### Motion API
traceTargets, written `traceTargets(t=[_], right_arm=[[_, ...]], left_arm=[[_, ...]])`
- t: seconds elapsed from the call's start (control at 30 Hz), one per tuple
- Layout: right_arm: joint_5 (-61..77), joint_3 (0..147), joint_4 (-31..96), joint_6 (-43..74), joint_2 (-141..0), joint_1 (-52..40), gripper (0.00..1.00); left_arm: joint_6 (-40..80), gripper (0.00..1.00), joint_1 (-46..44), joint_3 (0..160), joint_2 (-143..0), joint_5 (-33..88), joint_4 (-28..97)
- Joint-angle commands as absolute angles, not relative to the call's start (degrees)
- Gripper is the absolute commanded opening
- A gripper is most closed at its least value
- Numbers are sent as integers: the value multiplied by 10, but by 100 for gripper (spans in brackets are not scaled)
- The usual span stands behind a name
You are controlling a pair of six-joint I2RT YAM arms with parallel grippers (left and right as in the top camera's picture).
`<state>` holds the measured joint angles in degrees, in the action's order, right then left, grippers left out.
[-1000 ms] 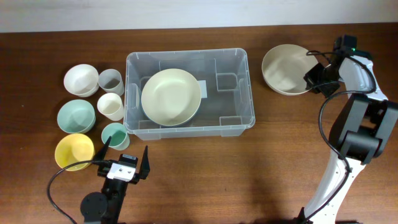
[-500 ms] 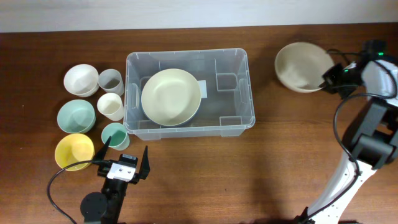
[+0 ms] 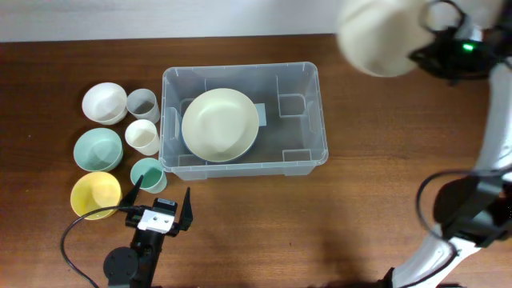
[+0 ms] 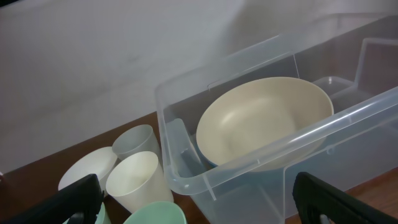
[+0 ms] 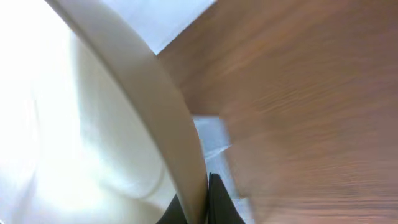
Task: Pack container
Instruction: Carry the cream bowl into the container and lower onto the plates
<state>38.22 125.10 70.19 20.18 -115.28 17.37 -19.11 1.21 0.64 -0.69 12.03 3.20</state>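
A large cream bowl is gripped by its rim in the right tool, raised at the upper right. The container stands mid-frame on the worktop, a matching bowl already inside. Transfer is judged in hand: carrying over the container and lowering, likely nested, is called for. The left tool is spread open, lower left.

**No legible writing in any view**

Nothing can be read. The container shows only a sliver of a white label on its bottom, just beside the cream plate — too small and blurred to make out any characters.
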Motion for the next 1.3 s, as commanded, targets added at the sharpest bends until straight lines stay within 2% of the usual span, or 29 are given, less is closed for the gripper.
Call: traceTargets(t=[0.0,0.23,0.47,0.77,1.27], right_arm=[[322,1261,715,167,-1118,63,4],[235,1245,716,168,-1139,-103,4],[233,1225,681,170,-1187,-187,4],[233,1224,659,174,-1262,-236,4],[233,1224,643,180,-1324,-238,4]], left_arm=[[-189,100,16,5,-4,127,35],[-189,100,16,5,-4,127,35],[-189,100,16,5,-4,127,35],[-189,100,16,5,-4,127,35],[-189,100,16,5,-4,127,35]])
